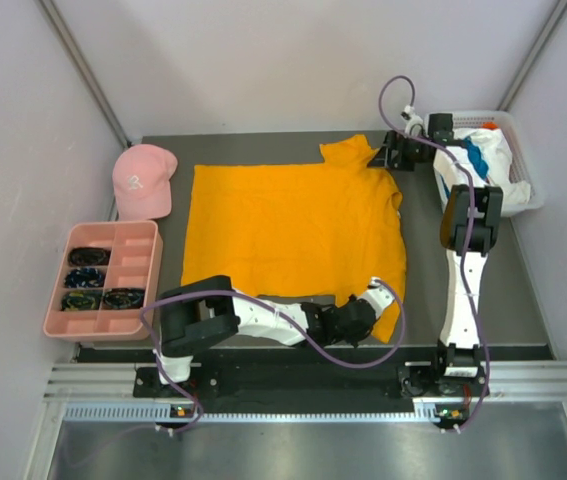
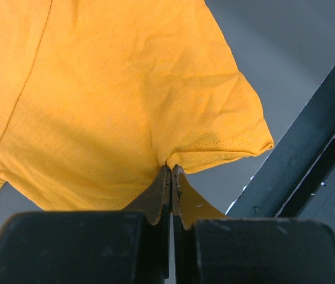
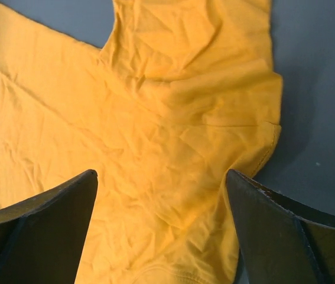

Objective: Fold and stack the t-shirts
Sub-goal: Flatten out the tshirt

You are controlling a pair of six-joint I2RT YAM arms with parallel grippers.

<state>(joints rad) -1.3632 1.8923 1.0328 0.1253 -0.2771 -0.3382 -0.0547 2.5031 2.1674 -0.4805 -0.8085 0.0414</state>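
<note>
Pinching the orange shirt at its near right sleeve, the left gripper has its jaws pressed together on a fold of cloth right at the sleeve hem. The right gripper hangs over the far right sleeve, beside the collar, with its jaws spread wide and nothing between them.

The shirt lies flat and face down or up, I cannot tell which, across the middle of the table, sleeves to the right and bottom hem to the left. No fold shows in it yet. A white shirt and a teal shirt sit bundled in the basket at the far right, not laid out.

So the job looks barely begun: the first shirt is spread and gripped at one sleeve, every fold is left to make, and no stack exists.
</note>
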